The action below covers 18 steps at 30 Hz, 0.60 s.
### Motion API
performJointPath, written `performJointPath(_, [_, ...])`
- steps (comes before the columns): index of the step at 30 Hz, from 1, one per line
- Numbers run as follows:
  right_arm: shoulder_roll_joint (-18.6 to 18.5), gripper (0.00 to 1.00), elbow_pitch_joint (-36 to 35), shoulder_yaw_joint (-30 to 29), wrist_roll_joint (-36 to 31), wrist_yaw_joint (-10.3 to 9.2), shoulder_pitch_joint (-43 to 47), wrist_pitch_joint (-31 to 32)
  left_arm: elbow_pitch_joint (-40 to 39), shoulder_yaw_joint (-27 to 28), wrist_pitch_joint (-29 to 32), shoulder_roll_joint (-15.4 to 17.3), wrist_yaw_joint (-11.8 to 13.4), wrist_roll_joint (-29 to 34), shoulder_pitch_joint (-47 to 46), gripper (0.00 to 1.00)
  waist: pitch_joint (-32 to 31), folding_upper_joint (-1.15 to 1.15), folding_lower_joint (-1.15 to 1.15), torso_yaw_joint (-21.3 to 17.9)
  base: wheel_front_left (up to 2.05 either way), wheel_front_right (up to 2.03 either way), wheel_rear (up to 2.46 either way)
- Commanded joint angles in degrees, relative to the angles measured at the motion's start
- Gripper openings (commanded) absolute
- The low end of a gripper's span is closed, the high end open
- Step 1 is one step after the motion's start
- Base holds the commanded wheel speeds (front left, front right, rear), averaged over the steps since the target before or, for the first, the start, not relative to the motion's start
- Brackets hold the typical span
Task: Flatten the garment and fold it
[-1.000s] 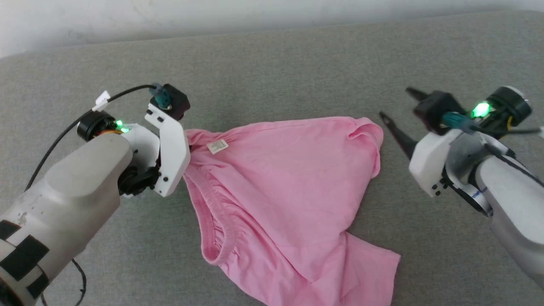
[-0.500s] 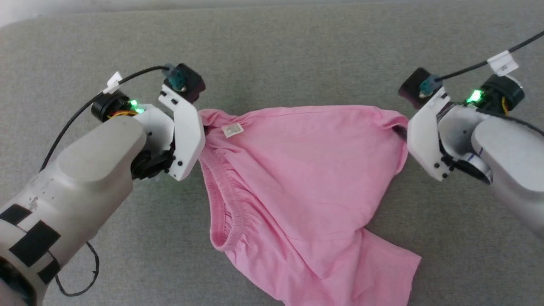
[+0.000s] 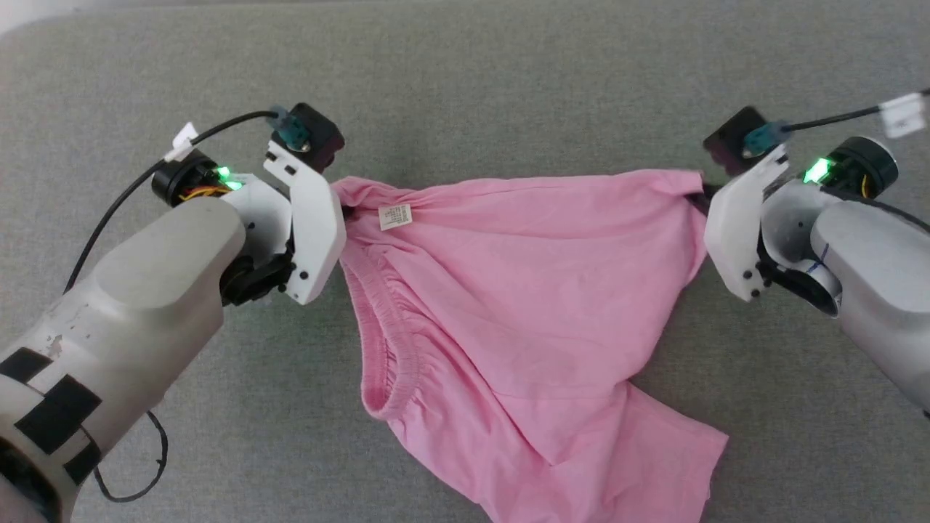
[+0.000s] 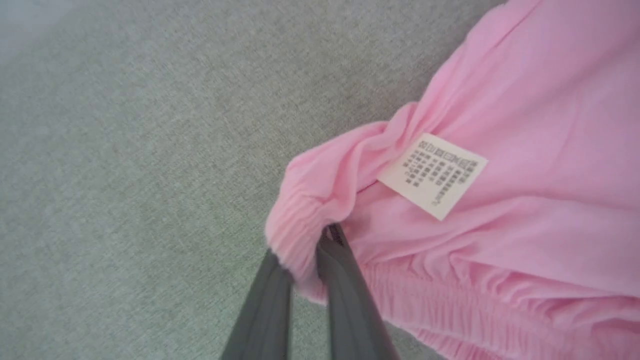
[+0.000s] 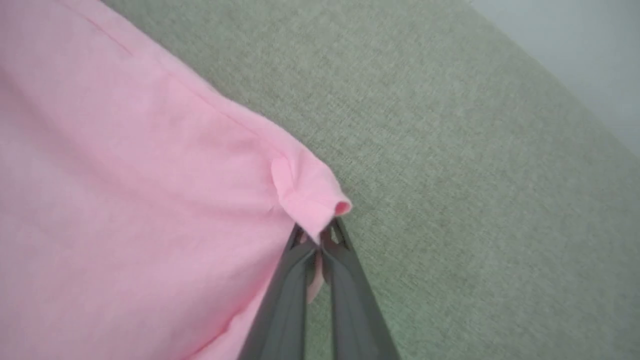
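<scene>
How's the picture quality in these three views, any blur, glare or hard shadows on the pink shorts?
Head view: soft, even light, no glare, just a faint shadow beneath the light pink thin-fabric shorts; left wrist view: white printed label fairly sharp, left gripper close and blurred; right wrist view: slightly soft overall, right gripper out of focus.

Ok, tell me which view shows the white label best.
The left wrist view: the label is large there, its rows of print visible. In the head view the label is small, at the shorts' left corner. The right wrist view faces the opposite corner.
</scene>
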Motion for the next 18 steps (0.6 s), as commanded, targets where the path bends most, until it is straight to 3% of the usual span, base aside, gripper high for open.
performJointPath(1, [0.2, 0.0, 0.5, -0.3, 1.3, -0.13, 0.1, -3.3, 0.5, -0.2, -1.3, 0.4, 0.0, -0.4, 0.7, 0.0, -1.2, 0.0, 0.0, -0.4, 0.0, 0.0, 0.0])
performJointPath(3, [0.7, 0.0, 0.5, -2.3, 3.2, -0.13, 0.0, -9.3, 0.6, -0.1, -3.8, 0.6, 0.0, -0.8, 0.8, 0.0, -2.7, 0.0, 0.0, -0.7, 0.0, 0.0, 0.0])
performJointPath(9, [0.6, 0.0, 4.0, -5.3, -0.2, -0.13, -2.1, -25.1, 0.4, 1.0, -12.2, 2.2, 0.0, -1.0, -1.1, 0.0, -7.8, 0.0, 0.0, -1.0, 0.0, 0.0, 0.0])
performJointPath(14, [0.9, 0.0, 4.3, -10.8, -0.3, -0.13, -4.8, -28.7, -0.9, 3.6, -17.5, 3.2, 0.2, -0.5, -5.6, 0.0, -10.3, 0.0, 0.0, -0.9, 0.0, 0.0, 0.0])
performJointPath(18, [0.8, 0.0, 3.1, -15.2, -2.4, -0.13, -8.2, -29.1, -1.4, 5.8, -20.8, 3.5, 1.9, 1.2, -10.5, 0.0, -9.8, 0.0, 0.0, -1.1, 0.0, 0.0, 0.0])
